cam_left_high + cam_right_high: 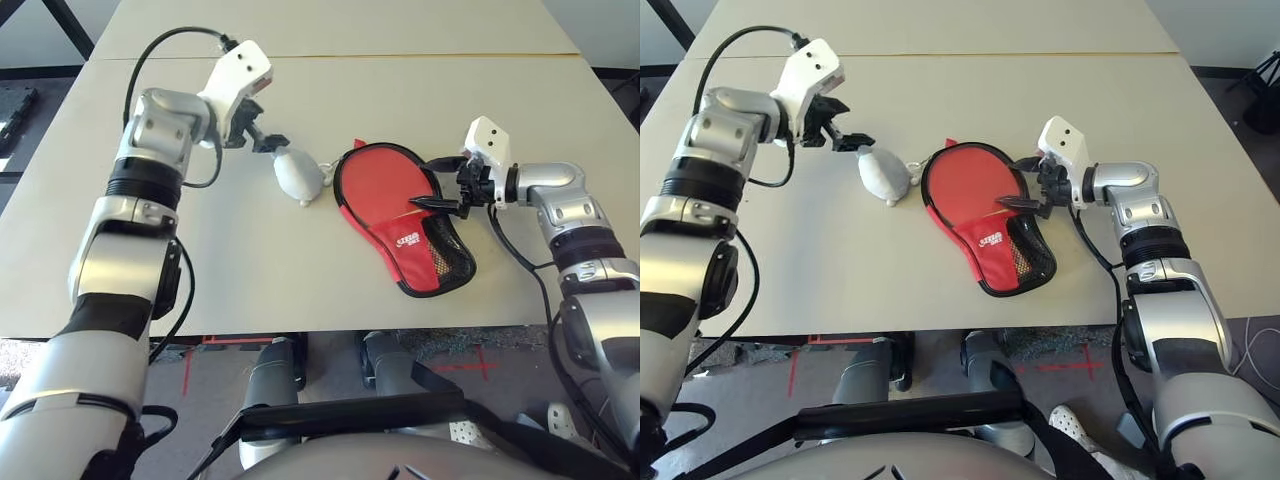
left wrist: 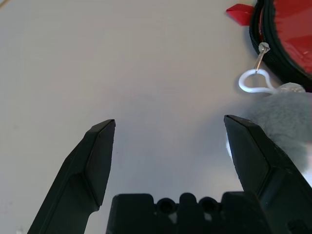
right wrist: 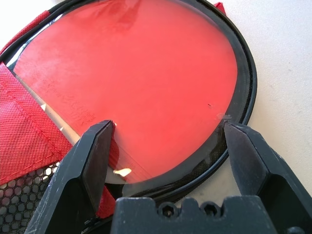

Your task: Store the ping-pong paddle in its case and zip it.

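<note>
The red case [image 1: 408,245] lies unzipped on the table with its black mesh pocket and white logo toward me. The ping-pong paddle [image 3: 146,73] lies inside it, round red face up within the black zip rim [image 3: 245,73]; its handle is hidden under the red flap [image 3: 24,139]. My right gripper [image 1: 432,183] is open at the case's right edge, fingers straddling the paddle's face just above it. My left gripper [image 1: 268,140] is open over the table, just left of a grey-white plush ball [image 1: 298,175] that hangs from the case's zip pull [image 2: 262,51] by a white loop.
The pale table [image 1: 300,90] stretches far behind the case, with a seam where a second tabletop joins at the back. The front edge runs close below the case's mesh end. Bare surface lies left of the plush ball [image 2: 290,105].
</note>
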`<state>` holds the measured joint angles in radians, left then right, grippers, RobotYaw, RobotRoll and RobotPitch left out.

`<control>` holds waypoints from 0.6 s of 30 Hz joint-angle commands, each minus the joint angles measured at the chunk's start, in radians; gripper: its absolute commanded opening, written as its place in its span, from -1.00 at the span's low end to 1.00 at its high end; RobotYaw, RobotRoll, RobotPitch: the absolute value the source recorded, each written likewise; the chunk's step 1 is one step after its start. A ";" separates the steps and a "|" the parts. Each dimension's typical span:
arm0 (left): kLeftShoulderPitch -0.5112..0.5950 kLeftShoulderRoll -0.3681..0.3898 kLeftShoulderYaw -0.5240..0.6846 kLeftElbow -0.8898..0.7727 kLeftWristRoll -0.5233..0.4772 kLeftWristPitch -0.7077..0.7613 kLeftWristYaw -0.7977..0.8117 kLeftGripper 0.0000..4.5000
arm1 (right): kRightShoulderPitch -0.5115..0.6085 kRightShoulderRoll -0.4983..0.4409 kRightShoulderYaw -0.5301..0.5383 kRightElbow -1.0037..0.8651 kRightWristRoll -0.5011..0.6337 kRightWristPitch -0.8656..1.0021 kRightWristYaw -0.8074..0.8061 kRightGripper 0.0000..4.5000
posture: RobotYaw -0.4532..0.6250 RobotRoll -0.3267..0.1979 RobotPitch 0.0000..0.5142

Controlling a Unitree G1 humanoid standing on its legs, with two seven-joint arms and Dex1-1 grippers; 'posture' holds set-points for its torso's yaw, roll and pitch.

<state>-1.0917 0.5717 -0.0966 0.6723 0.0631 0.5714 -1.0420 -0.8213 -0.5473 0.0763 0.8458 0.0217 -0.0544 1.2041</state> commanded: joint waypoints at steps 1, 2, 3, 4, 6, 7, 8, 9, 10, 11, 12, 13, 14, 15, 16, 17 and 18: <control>0.026 0.030 0.024 -0.097 -0.069 0.103 -0.049 0.99 | 0.057 0.025 0.089 0.074 -0.080 0.016 -0.002 1.00 | -0.16 0.25 0.01; 0.032 0.036 0.030 -0.119 -0.086 0.127 -0.058 0.99 | 0.056 0.025 0.089 0.076 -0.080 0.015 -0.002 1.00 | -0.16 0.25 0.01; 0.038 0.042 0.034 -0.138 -0.101 0.150 -0.065 0.99 | 0.056 0.026 0.089 0.078 -0.081 0.015 -0.002 1.00 | -0.16 0.25 0.01; 0.045 0.050 0.035 -0.158 -0.116 0.171 -0.072 0.99 | 0.056 0.026 0.089 0.079 -0.081 0.014 -0.002 1.00 | -0.16 0.25 0.02; 0.075 0.074 0.027 -0.210 -0.141 0.213 -0.097 0.99 | 0.056 0.027 0.089 0.080 -0.080 0.012 -0.003 1.00 | -0.16 0.25 0.02; 0.094 0.084 0.019 -0.241 -0.152 0.234 -0.108 0.99 | 0.056 0.028 0.088 0.081 -0.081 0.012 -0.003 1.00 | -0.16 0.25 0.02; 0.115 0.094 0.009 -0.278 -0.164 0.256 -0.120 0.99 | 0.057 0.028 0.088 0.082 -0.081 0.010 -0.003 1.00 | -0.16 0.25 0.03; 0.140 0.099 0.001 -0.319 -0.179 0.273 -0.130 0.99 | 0.057 0.028 0.088 0.083 -0.082 0.010 -0.004 1.00 | -0.16 0.25 0.03; 0.157 0.099 -0.002 -0.350 -0.191 0.292 -0.131 0.99 | 0.056 0.028 0.088 0.085 -0.082 0.009 -0.004 1.00 | -0.16 0.25 0.03; 0.169 0.096 -0.002 -0.373 -0.201 0.310 -0.124 0.99 | 0.055 0.028 0.088 0.086 -0.083 0.008 -0.004 1.00 | -0.16 0.25 0.03; 0.179 0.087 -0.002 -0.391 -0.210 0.327 -0.113 0.99 | 0.055 0.028 0.088 0.088 -0.083 0.008 -0.004 1.00 | -0.15 0.25 0.03; 0.185 0.081 -0.004 -0.403 -0.216 0.338 -0.102 0.99 | 0.054 0.028 0.088 0.089 -0.084 0.007 -0.005 1.00 | -0.15 0.25 0.03; 0.192 0.072 -0.008 -0.410 -0.218 0.343 -0.088 0.99 | 0.053 0.028 0.088 0.091 -0.085 0.006 -0.005 1.00 | -0.15 0.25 0.03; 0.197 0.064 -0.012 -0.414 -0.218 0.344 -0.075 0.99 | 0.052 0.028 0.088 0.092 -0.085 0.005 -0.005 1.00 | -0.15 0.25 0.03; 0.200 0.055 -0.015 -0.414 -0.217 0.347 -0.059 0.99 | 0.051 0.028 0.088 0.094 -0.086 0.005 -0.005 1.00 | -0.15 0.25 0.03; 0.202 0.041 -0.015 -0.411 -0.219 0.352 -0.041 0.99 | 0.050 0.029 0.088 0.095 -0.086 0.005 -0.006 1.00 | -0.15 0.25 0.03; 0.204 0.023 -0.016 -0.405 -0.220 0.353 -0.021 0.99 | 0.049 0.030 0.088 0.095 -0.087 0.005 -0.006 1.00 | -0.15 0.25 0.03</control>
<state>-0.9043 0.6144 -0.0980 0.2768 -0.1468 0.9104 -1.0931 -0.8334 -0.5405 0.0771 0.8714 0.0135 -0.0718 1.2000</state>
